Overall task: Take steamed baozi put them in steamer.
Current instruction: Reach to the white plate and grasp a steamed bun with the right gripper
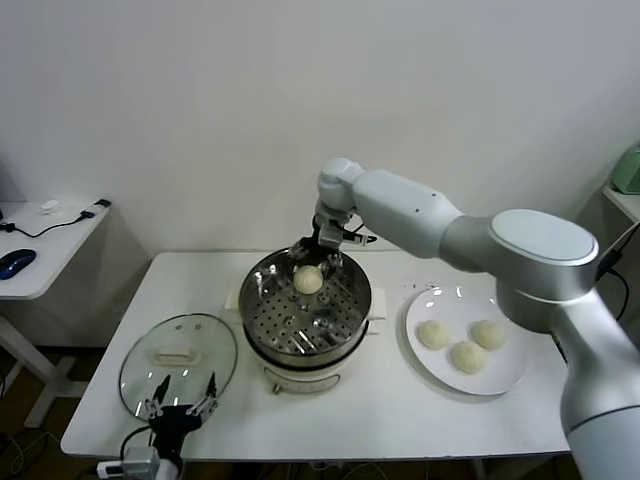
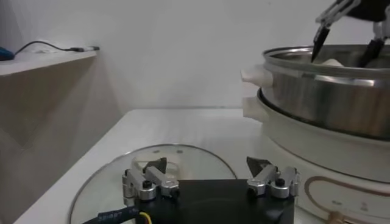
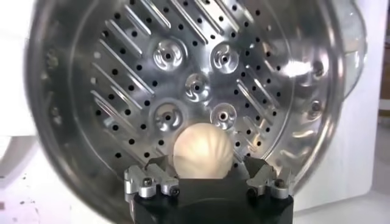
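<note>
Right gripper (image 1: 318, 262): spread open above steamer (image 1: 306, 310), one baozi (image 1: 308, 280) lying free between fingers.
Left gripper (image 1: 181, 398): open, empty, over glass lid (image 1: 178, 358).
Plate (image 1: 505, 382): three buns.
Writing: none legible.

One baozi (image 1: 308, 280) sits in the steamer (image 1: 262, 330) under the right gripper (image 1: 318, 256), three more on the plate (image 1: 434, 365), left gripper (image 1: 182, 400) parked by the glass lid (image 1: 140, 375).

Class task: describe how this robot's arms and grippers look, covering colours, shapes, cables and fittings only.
The right arm is built of thick, rounded silver-grey segments with a paler oval cap at one joint and thin dark cables near the wrist. The right gripper and left gripper match: a black body carrying two silver metal finger mounts with round bolt heads and dark pointed tips. A black cable with yellow wiring leaves the left gripper.
</note>
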You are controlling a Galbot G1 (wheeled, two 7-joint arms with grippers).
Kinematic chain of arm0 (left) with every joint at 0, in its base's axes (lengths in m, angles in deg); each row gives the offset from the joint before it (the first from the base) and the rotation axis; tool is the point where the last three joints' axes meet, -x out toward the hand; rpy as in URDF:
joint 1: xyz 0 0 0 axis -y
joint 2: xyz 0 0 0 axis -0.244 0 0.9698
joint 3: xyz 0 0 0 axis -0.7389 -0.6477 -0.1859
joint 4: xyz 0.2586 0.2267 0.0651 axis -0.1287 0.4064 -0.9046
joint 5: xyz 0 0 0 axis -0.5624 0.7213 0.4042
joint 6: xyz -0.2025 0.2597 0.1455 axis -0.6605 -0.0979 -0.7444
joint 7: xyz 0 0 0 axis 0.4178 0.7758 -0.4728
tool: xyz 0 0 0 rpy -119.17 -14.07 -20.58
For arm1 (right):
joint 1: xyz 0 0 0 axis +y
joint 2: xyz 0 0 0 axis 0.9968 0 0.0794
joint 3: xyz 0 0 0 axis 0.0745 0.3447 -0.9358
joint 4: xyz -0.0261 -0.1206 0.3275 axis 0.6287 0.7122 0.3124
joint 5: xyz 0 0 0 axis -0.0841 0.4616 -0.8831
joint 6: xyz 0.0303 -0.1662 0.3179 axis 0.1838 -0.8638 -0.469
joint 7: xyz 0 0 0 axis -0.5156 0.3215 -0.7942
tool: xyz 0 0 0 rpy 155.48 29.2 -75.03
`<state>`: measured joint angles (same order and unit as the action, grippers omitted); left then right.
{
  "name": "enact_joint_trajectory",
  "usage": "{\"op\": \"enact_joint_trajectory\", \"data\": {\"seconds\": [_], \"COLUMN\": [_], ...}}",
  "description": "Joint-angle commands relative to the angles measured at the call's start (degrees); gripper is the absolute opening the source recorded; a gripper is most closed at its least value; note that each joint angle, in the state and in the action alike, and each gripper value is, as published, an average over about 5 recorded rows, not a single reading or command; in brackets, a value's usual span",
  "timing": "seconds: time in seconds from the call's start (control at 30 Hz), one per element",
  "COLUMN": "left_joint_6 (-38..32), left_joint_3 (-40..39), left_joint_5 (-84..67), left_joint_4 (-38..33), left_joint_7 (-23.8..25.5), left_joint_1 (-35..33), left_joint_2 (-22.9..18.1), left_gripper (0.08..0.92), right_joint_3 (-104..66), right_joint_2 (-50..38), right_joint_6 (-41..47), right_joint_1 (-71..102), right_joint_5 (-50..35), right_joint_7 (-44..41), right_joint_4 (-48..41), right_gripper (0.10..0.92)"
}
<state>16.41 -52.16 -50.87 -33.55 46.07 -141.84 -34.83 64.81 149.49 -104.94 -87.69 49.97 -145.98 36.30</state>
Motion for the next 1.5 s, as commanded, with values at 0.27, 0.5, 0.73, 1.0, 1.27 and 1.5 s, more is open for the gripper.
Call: {"op": "enact_joint_trajectory", "data": {"seconds": [0.27, 0.5, 0.73, 1.0, 1.27, 1.5], "left_joint_6": [-0.06, -0.07, -0.42, -0.56, -0.46, -0.30], "left_joint_3": [-0.13, -0.37, -0.38, -0.33, -0.22, -0.24], "left_joint_5": [-0.14, -0.17, -0.14, -0.01, -0.07, -0.12], "left_joint_4": [-0.19, -0.08, 0.64, 0.91, 1.42, 1.62], "left_joint_7": [-0.01, -0.02, -0.12, -0.15, -0.08, -0.02], "left_joint_1": [0.05, 0.42, 0.28, -0.20, 0.14, 0.36], "left_joint_2": [0.25, -0.04, -0.53, -1.02, -0.82, -0.62], "left_gripper": [0.823, 0.823, 0.823, 0.823, 0.823, 0.823], "right_joint_3": [34.57, 39.11, 26.40, 16.11, 11.20, 9.14], "right_joint_2": [-31.57, -40.58, -39.83, -34.29, -30.53, -29.43], "right_joint_6": [39.11, 54.32, 59.96, 60.48, 59.76, 59.73], "right_joint_1": [-27.05, -21.52, -5.24, 6.75, 12.03, 14.81], "right_joint_5": [-34.21, -37.79, -34.63, -30.82, -28.67, -26.93], "right_joint_7": [-1.40, 5.44, 9.76, 10.47, 10.64, 10.90], "right_joint_4": [27.41, 39.38, 32.84, 21.16, 14.58, 12.23], "right_gripper": [0.823, 0.823, 0.823, 0.823, 0.823, 0.823]}}
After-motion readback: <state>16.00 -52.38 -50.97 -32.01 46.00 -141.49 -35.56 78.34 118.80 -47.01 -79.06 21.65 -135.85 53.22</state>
